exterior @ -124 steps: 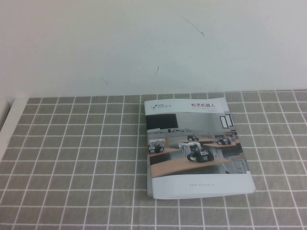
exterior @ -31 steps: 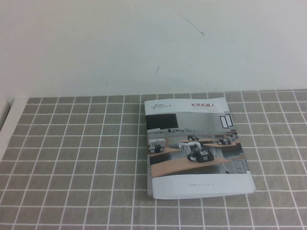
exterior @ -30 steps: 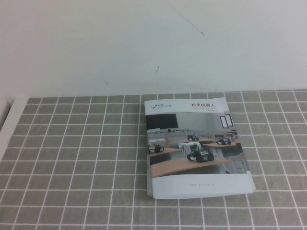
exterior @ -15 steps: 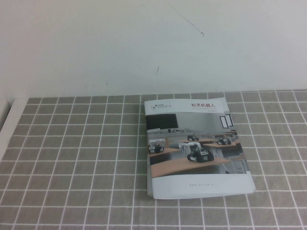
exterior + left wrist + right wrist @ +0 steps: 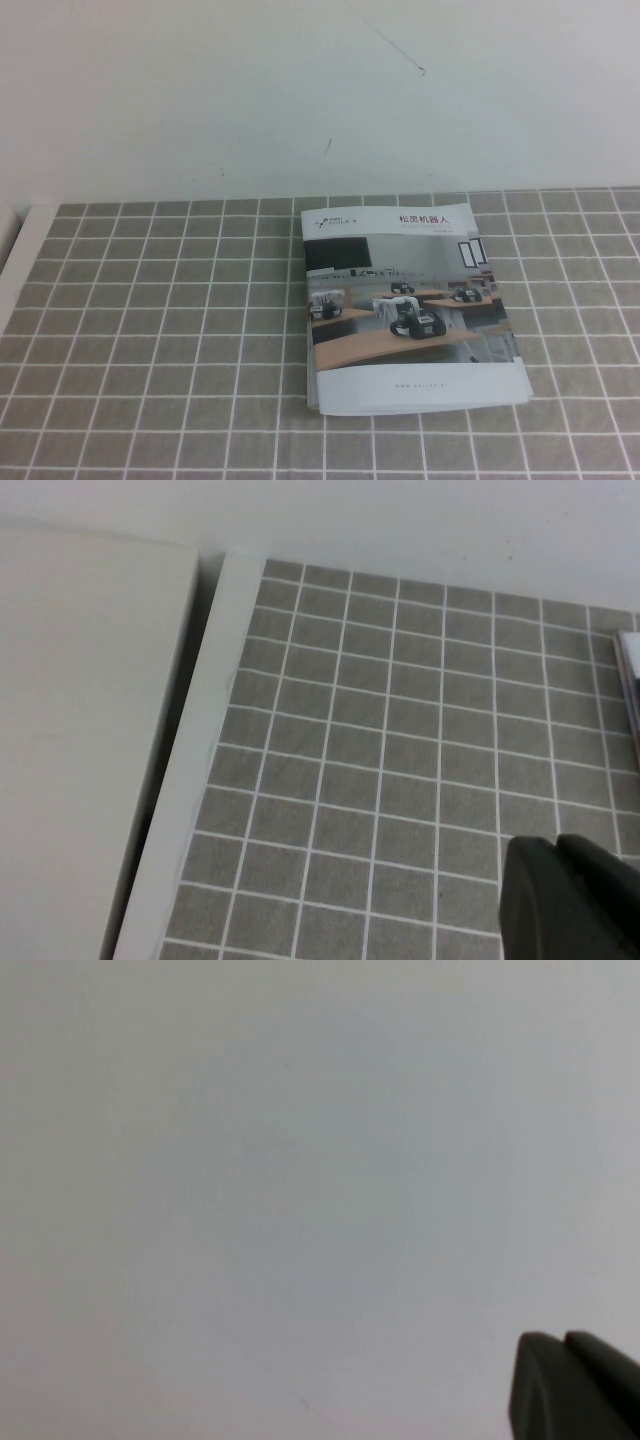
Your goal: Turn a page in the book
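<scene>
The book (image 5: 405,310) lies closed and flat on the grey grid-patterned cloth (image 5: 150,330), right of centre in the high view, its white cover with the red title facing up. White page edges show under its near left corner. Neither arm appears in the high view. In the left wrist view my left gripper (image 5: 555,842) hovers shut and empty over the cloth, with the book's edge (image 5: 630,670) off to one side of it. My right gripper (image 5: 562,1338) is shut and empty, and only a plain white surface shows behind it.
A white wall (image 5: 300,90) rises right behind the cloth's far edge. A white strip of bare table (image 5: 15,260) borders the cloth on the left, also seen as a pale border (image 5: 200,760) in the left wrist view.
</scene>
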`<move>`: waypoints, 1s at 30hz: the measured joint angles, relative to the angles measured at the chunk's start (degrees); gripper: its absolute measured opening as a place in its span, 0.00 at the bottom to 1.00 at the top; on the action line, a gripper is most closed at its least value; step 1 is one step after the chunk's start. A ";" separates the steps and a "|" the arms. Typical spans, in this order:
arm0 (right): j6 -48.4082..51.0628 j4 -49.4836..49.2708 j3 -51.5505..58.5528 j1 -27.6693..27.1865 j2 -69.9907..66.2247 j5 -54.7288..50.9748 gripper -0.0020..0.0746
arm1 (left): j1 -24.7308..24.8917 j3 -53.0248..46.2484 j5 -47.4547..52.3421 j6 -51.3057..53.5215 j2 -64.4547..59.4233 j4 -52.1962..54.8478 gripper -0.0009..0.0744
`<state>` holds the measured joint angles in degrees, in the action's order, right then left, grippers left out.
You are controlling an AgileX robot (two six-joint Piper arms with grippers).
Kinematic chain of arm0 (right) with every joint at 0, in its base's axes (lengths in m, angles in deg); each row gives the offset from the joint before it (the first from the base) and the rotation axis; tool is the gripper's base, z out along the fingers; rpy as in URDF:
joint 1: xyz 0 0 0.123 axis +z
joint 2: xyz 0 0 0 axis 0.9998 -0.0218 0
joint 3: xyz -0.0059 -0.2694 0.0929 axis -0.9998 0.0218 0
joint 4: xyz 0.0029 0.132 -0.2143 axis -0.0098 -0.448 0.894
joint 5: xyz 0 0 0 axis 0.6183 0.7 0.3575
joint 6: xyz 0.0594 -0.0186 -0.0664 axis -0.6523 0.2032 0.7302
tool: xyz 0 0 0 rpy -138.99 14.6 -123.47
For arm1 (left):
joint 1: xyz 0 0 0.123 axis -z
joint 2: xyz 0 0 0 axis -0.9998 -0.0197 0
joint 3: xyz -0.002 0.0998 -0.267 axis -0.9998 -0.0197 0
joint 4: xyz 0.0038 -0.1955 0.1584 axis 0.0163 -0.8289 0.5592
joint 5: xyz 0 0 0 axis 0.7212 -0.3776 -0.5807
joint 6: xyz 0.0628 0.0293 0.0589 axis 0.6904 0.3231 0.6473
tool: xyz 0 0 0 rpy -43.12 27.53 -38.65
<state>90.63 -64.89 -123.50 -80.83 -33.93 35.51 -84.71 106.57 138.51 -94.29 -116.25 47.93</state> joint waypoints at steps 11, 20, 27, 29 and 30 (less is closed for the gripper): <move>1.40 1.28 0.00 1.62 -10.26 -26.26 0.02 | 0.00 0.00 -3.94 8.39 -12.52 -6.36 0.01; 1.40 1.28 0.21 1.62 -22.37 -31.76 0.02 | 0.00 0.00 -6.46 31.96 -24.23 -35.53 0.01; 2.16 -0.36 5.20 1.62 -29.96 -28.63 0.02 | 0.00 0.00 -6.35 53.24 -32.93 -57.88 0.01; 3.38 -2.53 7.69 1.62 -31.33 -25.22 0.02 | 0.67 0.00 -7.46 55.03 -35.54 -59.09 0.01; 4.05 -3.60 8.66 1.62 -31.80 -23.91 0.02 | 1.33 0.00 -8.32 55.40 -36.86 -59.09 0.01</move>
<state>94.67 -68.49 -114.85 -79.21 -65.72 11.60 -83.38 106.57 130.19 -38.89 -153.11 -11.17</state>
